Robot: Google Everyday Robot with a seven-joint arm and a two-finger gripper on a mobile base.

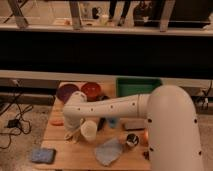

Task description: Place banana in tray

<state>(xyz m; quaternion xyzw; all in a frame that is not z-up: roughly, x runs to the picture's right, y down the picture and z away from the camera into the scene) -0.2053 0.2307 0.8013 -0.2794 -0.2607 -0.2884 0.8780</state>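
Observation:
My white arm reaches from the lower right across the wooden table [75, 156] to its left side. The gripper [71, 131] hangs below the wrist, just left of the white cup [89, 130], low over the table. A pale bit at the gripper's end [68, 136] may be the banana; the rest is hidden by the arm. The green tray [137, 86] stands at the table's back right, apart from the gripper and partly covered by my arm.
A purple bowl [66, 92] and a red-brown bowl [92, 90] stand at the back left. An orange carrot-like piece [56, 121] lies at the left edge. A grey-blue cloth [109, 151], a small dark cup [132, 140] and a blue pad [42, 156] lie near the front.

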